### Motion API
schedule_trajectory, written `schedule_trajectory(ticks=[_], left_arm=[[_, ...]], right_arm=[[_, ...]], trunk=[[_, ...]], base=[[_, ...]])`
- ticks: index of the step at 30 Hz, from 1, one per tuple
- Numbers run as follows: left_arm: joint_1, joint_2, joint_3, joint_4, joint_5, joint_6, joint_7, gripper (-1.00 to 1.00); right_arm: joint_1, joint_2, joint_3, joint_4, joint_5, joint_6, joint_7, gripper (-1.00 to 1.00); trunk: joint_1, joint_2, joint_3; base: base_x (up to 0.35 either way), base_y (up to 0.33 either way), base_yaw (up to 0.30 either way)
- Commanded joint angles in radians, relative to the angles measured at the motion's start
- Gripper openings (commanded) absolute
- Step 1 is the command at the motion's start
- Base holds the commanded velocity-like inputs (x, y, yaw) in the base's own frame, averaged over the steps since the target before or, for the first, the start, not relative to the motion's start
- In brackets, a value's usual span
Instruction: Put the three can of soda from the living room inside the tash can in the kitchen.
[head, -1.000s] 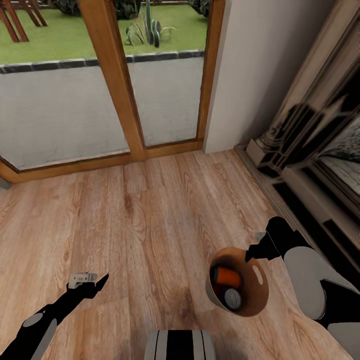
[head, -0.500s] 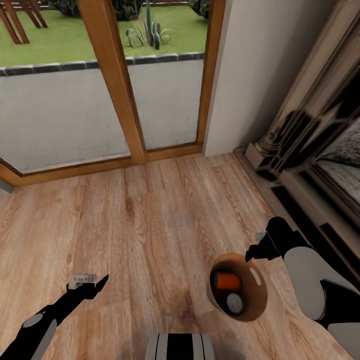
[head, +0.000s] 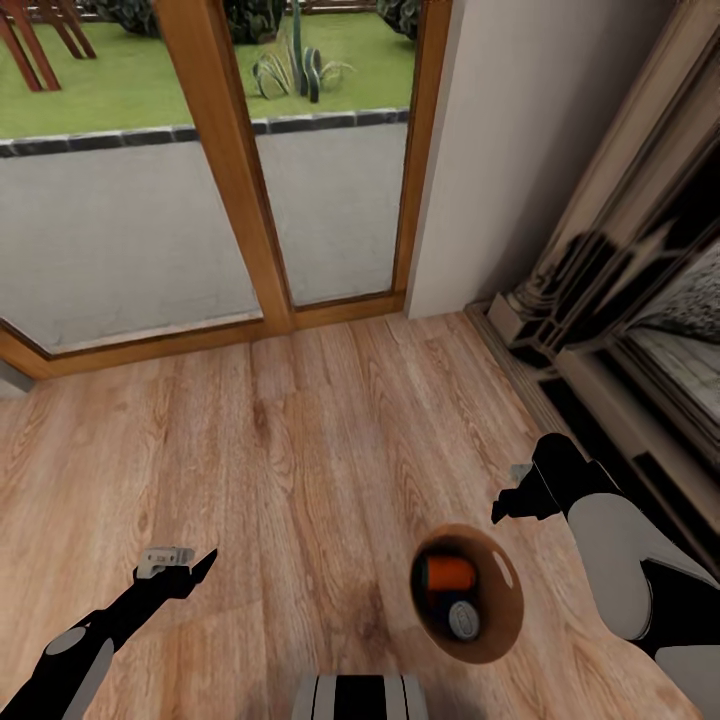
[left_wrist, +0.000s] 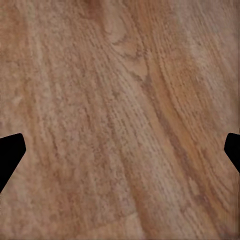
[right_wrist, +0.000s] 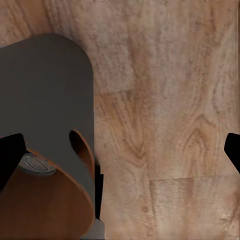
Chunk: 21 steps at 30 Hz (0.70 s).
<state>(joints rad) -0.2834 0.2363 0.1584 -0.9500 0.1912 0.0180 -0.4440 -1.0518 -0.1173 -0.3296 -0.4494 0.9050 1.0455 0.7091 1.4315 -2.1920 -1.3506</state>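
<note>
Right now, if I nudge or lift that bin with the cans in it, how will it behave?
The trash can looks like a thin-walled open cylinder, so probably light and easy to slide on the smooth wood floor. In the head view it seems tilted rather than squarely upright, so a push near the rim may tip it. The orange can and a grey-topped can lie loose inside and would likely shift or roll.

a light wood plank floor (left_wrist: 120, 110) with wavy grain is seen beneath the left gripper (left_wrist: 120, 152). its two black fingers (left_wrist: 10, 155) are spread wide apart, with nothing held between them.
</note>
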Motion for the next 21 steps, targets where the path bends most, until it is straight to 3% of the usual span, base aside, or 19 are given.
schedule_trajectory(ticks=[1, 21], left_arm=[[0.000, 0.000, 0.001, 0.001, 0.007, 0.002, -0.005, 1.00], [0.000, 0.000, 0.001, 0.001, 0.007, 0.002, -0.005, 1.00]], right_arm=[[0.000, 0.001, -0.006, -0.002, 0.011, 0.002, 0.009, 1.00], [0.000, 0.000, -0.006, -0.002, 0.012, 0.002, 0.007, 1.00]], trunk=[[-0.004, 0.007, 0.003], [-0.081, 0.147, 0.065]], base=[[0.000, 0.000, 0.000], [0.000, 0.000, 0.000]])
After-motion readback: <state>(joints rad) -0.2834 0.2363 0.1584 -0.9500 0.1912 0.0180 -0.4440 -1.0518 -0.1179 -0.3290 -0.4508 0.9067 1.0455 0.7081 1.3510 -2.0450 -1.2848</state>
